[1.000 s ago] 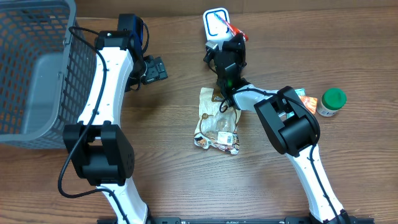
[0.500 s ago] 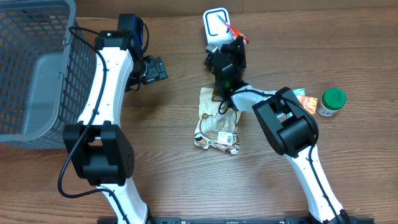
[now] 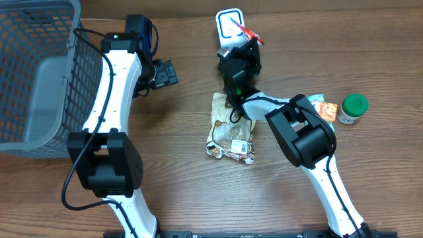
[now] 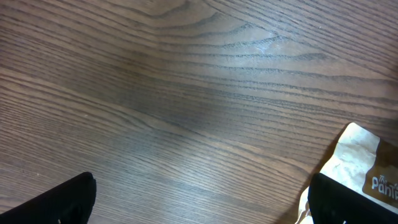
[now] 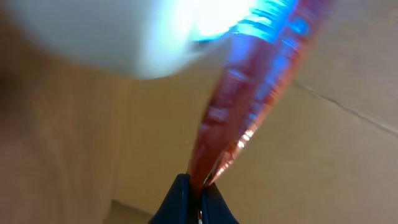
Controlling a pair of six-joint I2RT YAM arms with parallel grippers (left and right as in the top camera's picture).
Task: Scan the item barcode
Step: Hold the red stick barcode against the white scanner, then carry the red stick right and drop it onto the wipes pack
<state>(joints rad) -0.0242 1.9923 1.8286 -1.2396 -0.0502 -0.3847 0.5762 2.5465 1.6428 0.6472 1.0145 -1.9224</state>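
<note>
right end effector (image 5: 198, 186): clenched on the lower edge of a thin red packet (image 5: 249, 93); nipped at the very rim, probably to leave the printed faces bare for reading.
red packet: lifted off the tabletop (image 3: 185, 178) and held right up against the lit window of the scanner (image 3: 228, 25) at the far centre; seen edge-on from the wrist, so impossible to tell which side carries the barcode.
scanner: white body with a glowing blue-white window, set at the far edge; likely put there within reach of either arm.
step in hand: presenting the item to the reader, by the look of it; may call for a turn of the wrist if the code faces away.
left end effector (image 3: 169, 73): released, fingers spread wide, grasping nothing; hovering over bare wood left of centre, apparently parked out of the way between scanner and basket.
tan snack pouch (image 3: 231, 129): lying flat and crumpled at mid tabletop, just on the near side of the raised right end effector; presumably waiting its turn.
green-lidded jar (image 3: 351, 108): upright at the right, with a small orange packet (image 3: 322, 104) just beside it on the left, partly hidden by the arm.
wire basket (image 3: 82, 73): grey mesh, far left; nothing made out inside from above; probably meant for scanned goods.
</note>
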